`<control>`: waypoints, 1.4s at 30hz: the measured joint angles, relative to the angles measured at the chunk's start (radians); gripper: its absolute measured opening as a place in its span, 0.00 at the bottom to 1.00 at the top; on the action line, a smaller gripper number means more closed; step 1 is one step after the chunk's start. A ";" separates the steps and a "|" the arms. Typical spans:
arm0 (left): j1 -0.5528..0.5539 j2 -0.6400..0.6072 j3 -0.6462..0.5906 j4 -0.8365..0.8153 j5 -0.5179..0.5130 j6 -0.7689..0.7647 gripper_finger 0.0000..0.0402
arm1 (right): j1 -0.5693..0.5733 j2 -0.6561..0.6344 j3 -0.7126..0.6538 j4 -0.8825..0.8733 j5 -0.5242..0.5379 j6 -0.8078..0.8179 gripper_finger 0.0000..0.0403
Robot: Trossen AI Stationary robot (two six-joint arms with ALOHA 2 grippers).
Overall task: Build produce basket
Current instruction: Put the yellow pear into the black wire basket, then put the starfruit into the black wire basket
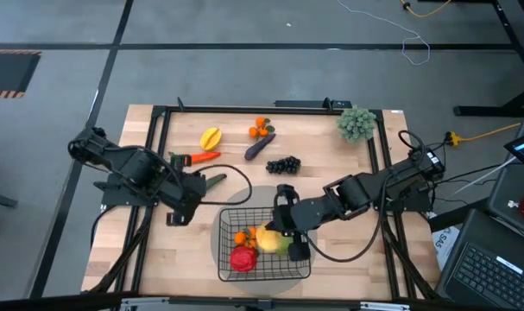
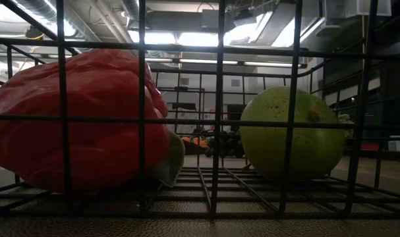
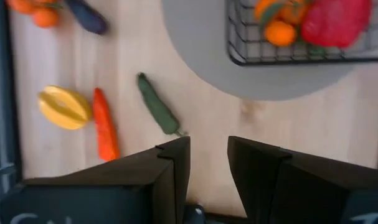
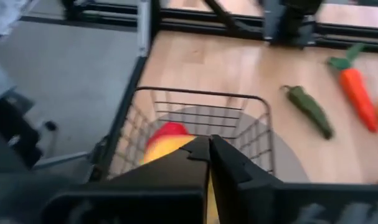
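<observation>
Right hand (image 1: 285, 192) hangs closed over the basket (image 1: 301, 266).

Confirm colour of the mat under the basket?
Grey round mat under the basket; clearest in left wrist view.

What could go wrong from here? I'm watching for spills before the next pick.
1. The right gripper, shut, sits high over the black wire-mesh basket; coming down, it might catch the rim and drag it off the grey round mat.
2. The left gripper, open with nothing between its fingers, points towards the dark green pepper, which lies close to the orange carrot; a wide approach could nudge the carrot.
</observation>
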 joint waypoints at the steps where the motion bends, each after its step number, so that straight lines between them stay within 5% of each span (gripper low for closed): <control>1: 0.003 -0.002 0.000 0.001 -0.021 0.000 0.24 | 0.000 0.000 0.000 0.003 -0.024 -0.001 0.02; 12: 0.059 -0.004 0.000 0.000 -0.057 0.025 0.24 | -0.004 0.000 0.003 -0.011 -0.082 0.007 0.20; 22: 0.216 -0.004 0.000 0.001 -0.070 0.042 0.24 | -0.056 -0.003 0.278 -0.517 0.005 0.109 0.22; 27: 0.381 0.005 -0.024 0.062 -0.072 0.141 0.24 | -0.077 -0.003 0.446 -0.809 0.196 0.112 0.22; 29: 0.458 0.004 -0.043 0.082 -0.040 0.177 0.24 | -0.087 -0.014 0.475 -0.798 0.266 0.100 0.22; 42: 0.963 0.004 -0.329 0.424 0.272 0.508 0.24 | -0.175 -0.118 0.462 -0.808 0.263 0.030 0.22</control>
